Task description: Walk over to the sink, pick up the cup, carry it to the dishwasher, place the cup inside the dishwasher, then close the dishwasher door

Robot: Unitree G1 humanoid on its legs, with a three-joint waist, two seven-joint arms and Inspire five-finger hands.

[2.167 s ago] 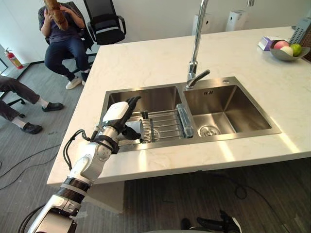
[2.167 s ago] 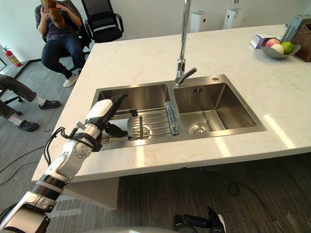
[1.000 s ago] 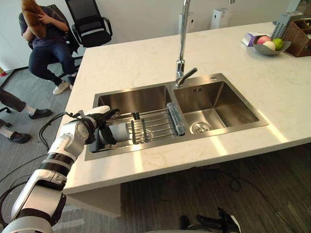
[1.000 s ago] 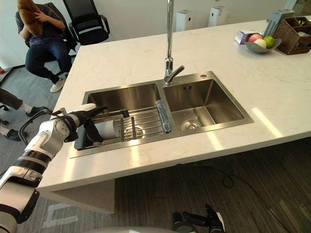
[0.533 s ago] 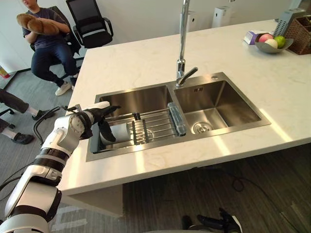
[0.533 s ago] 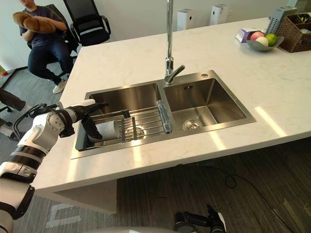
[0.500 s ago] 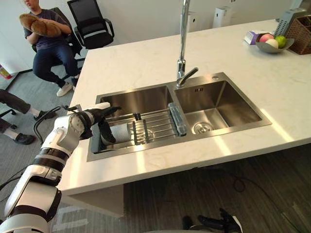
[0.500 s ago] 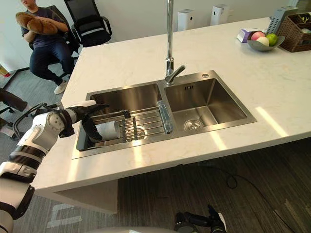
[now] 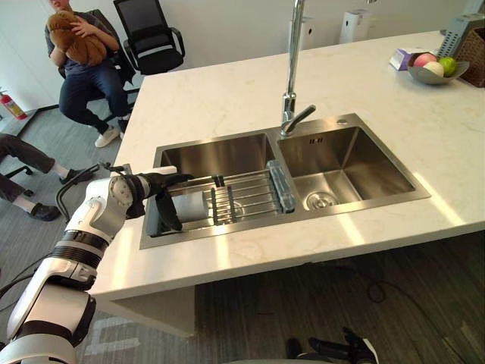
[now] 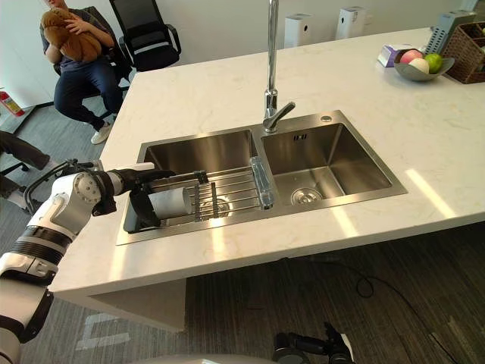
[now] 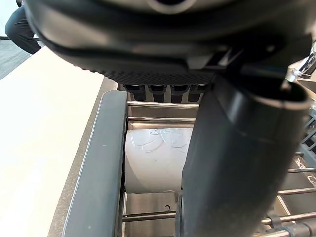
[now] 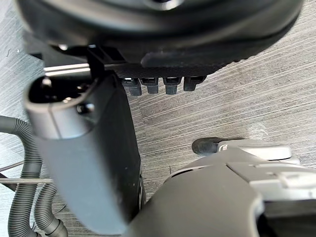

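A: Cup?
B: White cup [image 10: 170, 202], lying on its side on the wire rack [image 9: 246, 199] in the left basin of the sink [image 9: 364, 163]. It sits at the rack's left end. The sink is set into the table [image 9: 227, 98] near its front edge.
A: Left hand?
B: Left hand [image 9: 151, 184] reaches in over the sink's left rim, right at the cup. Its fingers lie straight along the far side of the cup and its thumb hangs down on the near side. So the hand is apart, bracketing the cup, not clamped on it. The left wrist view shows the cup between the fingers and thumb. Whether the thumb touches the cup cannot be told.
A: Right hand?
B: Right hand [image 12: 163, 34] is down over the grey floor [image 12: 247, 98], thumb sticking out, nothing in it, relaxed apart.
A: Anything else?
B: A tall faucet [image 9: 292, 68] stands at the back of the sink between the two basins. A bowl of fruit [image 9: 432, 72] sits at the table's far right corner. Past the far left corner a person [image 9: 83, 61] sits with a plush toy, next to a black chair [image 9: 151, 34].
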